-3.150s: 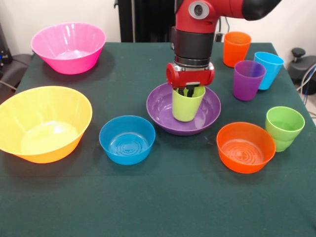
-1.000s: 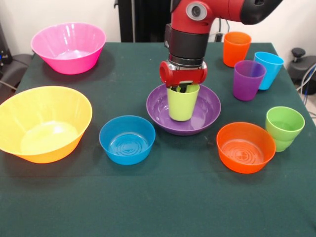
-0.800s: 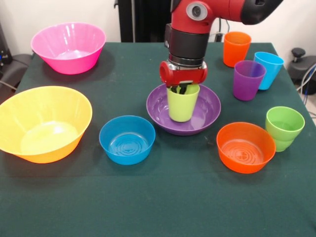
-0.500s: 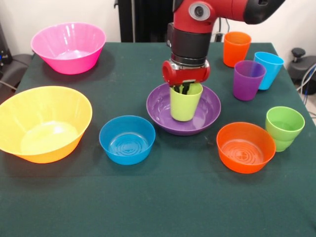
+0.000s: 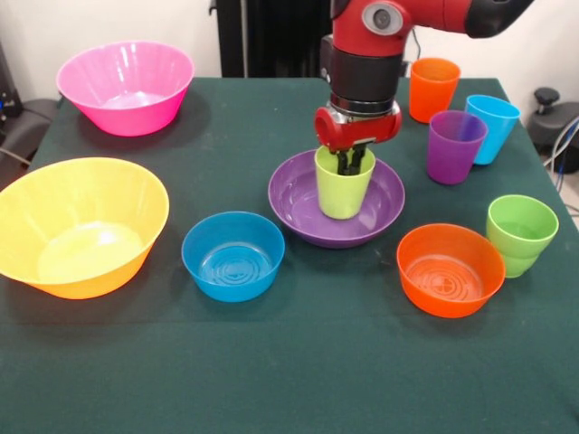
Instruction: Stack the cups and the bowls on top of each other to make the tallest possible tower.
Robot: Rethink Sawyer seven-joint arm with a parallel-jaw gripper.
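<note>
We see the tool (image 5: 351,165) directly above the lime-yellow cup (image 5: 344,185), with its dark fingers reaching down inside the mouth of the cup, so the cup stands straight under the tool and its long axis is upright, in line with the wrist. We can see that the fingers are closed inside the cup and do not grip its wall. The cup stands inside the wide purple bowl (image 5: 298,203), a little toward the right part of it in the front view, and its base seems to rest on the bowl floor, though we cannot be sure of contact. This is the relation that matters for the coming move: in our judgement the tool needs to rise straight up along the cup axis, otherwise it may drag or tip the cup. The small blue bowl (image 5: 233,255) waits on the green worktop (image 5: 298,371) just beside the purple bowl, to its left and nearer the camera, and we judge it a likely next piece for the tower. Compared with half a second ago, the arm and the cup are shifted a little to the right, and the cup now looks upright, where before it leaned slightly. The other bowls and cups have not moved.
</note>
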